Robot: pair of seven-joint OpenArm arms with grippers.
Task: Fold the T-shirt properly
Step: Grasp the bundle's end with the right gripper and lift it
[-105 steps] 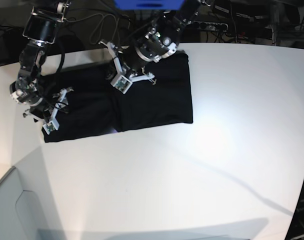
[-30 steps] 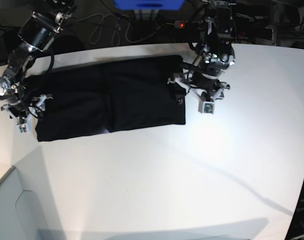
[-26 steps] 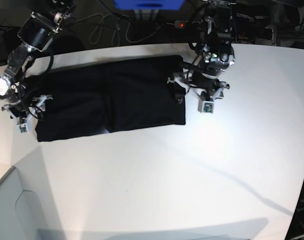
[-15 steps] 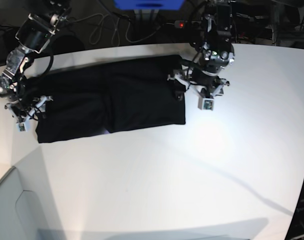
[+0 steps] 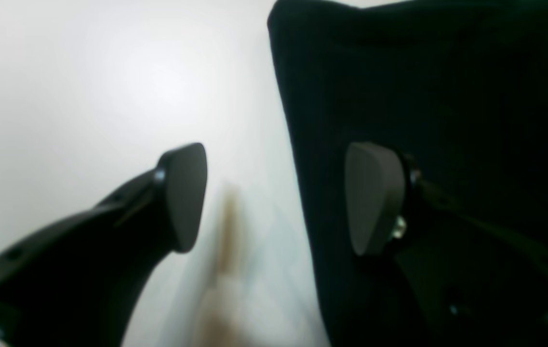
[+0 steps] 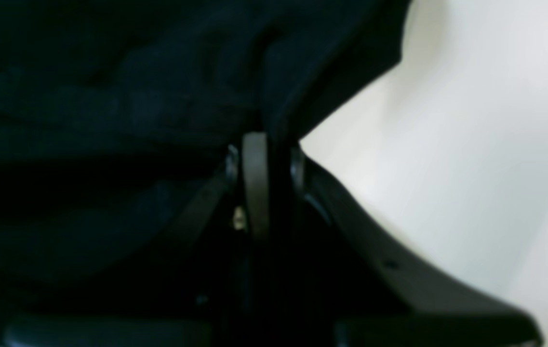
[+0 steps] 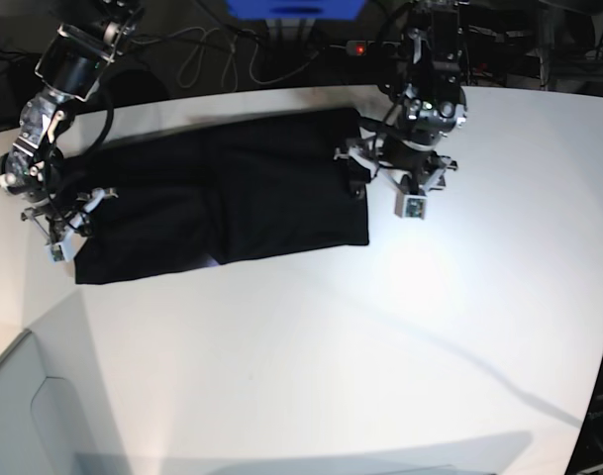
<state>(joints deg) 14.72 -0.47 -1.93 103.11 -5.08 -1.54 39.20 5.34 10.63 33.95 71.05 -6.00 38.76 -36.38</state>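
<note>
T-shirt [image 7: 222,193] lies in one long black band across the far side of the white table [image 7: 400,336], an arm at each end.

One shirt, two grippers. Wide bare table runs out ahead of both arms. Left gripper [image 5: 274,197] hangs spread wide astride the shirt's edge, one finger over cloth, one over table, gripping nothing. Right gripper [image 6: 266,188] is pinched tight on a fold of the shirt's end, fabric bunched above its fingers. No print shows; both wrist views show dark cloth beside white table.
</note>
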